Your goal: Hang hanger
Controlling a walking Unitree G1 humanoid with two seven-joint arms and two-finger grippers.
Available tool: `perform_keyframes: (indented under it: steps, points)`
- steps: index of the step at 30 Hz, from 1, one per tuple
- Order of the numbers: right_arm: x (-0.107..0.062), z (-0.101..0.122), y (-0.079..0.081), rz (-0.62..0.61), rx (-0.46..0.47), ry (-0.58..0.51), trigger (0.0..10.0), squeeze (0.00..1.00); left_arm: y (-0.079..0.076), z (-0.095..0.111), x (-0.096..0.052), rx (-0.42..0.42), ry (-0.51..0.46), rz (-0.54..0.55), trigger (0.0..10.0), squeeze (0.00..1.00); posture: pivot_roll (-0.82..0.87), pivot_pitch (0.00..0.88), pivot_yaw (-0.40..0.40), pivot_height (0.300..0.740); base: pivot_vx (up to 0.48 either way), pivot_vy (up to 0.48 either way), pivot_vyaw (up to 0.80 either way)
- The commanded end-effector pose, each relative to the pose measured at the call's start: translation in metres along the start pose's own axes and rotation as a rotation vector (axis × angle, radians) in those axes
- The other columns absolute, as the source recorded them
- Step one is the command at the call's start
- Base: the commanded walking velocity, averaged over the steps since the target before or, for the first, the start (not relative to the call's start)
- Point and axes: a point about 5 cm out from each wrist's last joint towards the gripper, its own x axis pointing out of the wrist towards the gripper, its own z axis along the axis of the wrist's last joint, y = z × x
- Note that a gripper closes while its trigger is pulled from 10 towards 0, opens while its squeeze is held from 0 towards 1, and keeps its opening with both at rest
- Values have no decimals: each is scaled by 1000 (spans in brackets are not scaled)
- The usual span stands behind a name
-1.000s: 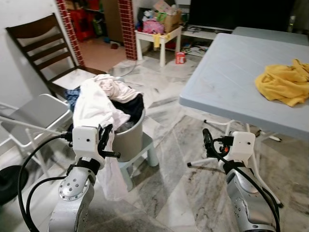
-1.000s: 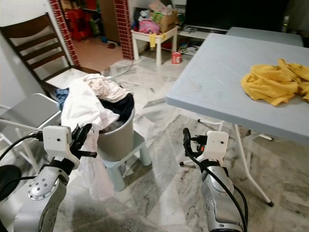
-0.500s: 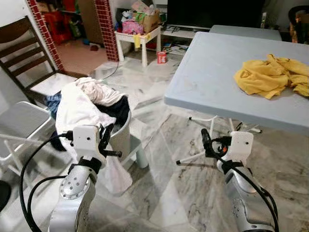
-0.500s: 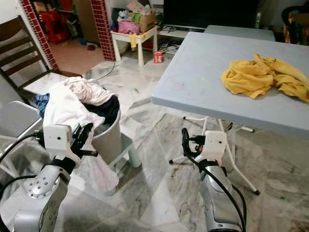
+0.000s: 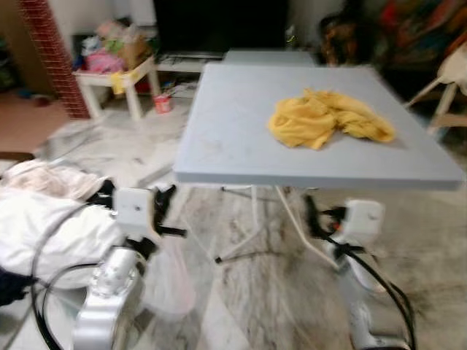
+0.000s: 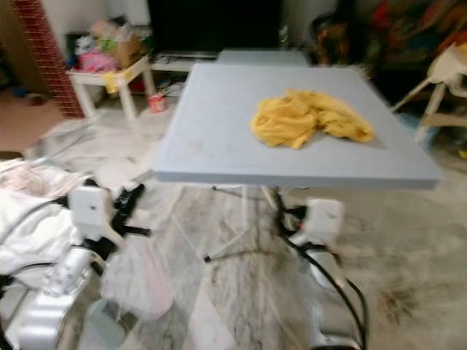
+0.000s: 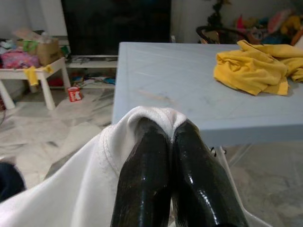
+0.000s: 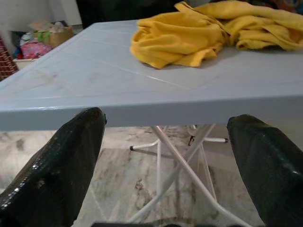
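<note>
My left gripper point(image 7: 170, 128) is shut on a fold of a white garment point(image 7: 90, 189), which drapes over its black fingers and hangs down at my left side point(image 5: 51, 233). My right gripper point(image 8: 165, 118) is open with nothing between its fingers, held low just before the near edge of a grey folding table point(image 5: 233, 146). A crumpled yellow cloth point(image 5: 325, 120) lies near the table's middle. Both eye views are blurred.
The table's white folding legs point(image 5: 252, 233) stand on the marble floor between my arms. A small white side table point(image 5: 120, 73) with clutter, a red can point(image 5: 160, 103) and a brick pillar point(image 5: 51, 51) are far left. A pale chair point(image 5: 449, 80) is far right.
The whole picture has swung right: the table is now in the middle, and the laundry bin and chairs have slid off to the left. Both grippers have swung round with the view.
</note>
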Motion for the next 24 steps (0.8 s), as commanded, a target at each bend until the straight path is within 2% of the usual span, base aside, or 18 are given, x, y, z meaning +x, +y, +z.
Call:
perform_keyframes:
  steps: [1,9,12,17,20,21,22,24]
  points:
    - [1,2,-7,-24,-10,-4,10000,0,-8,8,3,-2,-28,-33,10000,0,-41,0,65,740,270,0,0]
    - [1,1,-5,-28,-11,-6,10000,0,-13,8,5,-2,-22,-66,10000,0,-44,0,71,740,260,0,0]
    - [2,1,-6,-30,-12,-5,10000,0,-20,9,11,-3,-19,-92,10000,0,-44,0,72,740,81,0,0]
    - [4,1,-5,-29,-12,-8,10000,0,-36,13,20,16,-29,-183,10000,0,-47,0,73,740,0,0,0]
    - [6,2,-2,-26,-9,-12,10000,0,-55,14,31,18,-16,-288,10000,0,-50,0,74,740,0,0,0]
    - [7,2,-2,-26,-9,-12,10000,0,-64,18,36,44,-34,-344,10000,0,-54,0,77,740,0,0,0]
    - [7,2,-2,-26,-9,-12,10000,0,-64,18,36,44,-34,-344,10000,0,-54,0,77,740,0,0,0]
    - [8,2,-1,-25,-10,-14,10000,0,-80,25,44,82,-65,-431,10000,0,-58,0,81,740,0,0,0]
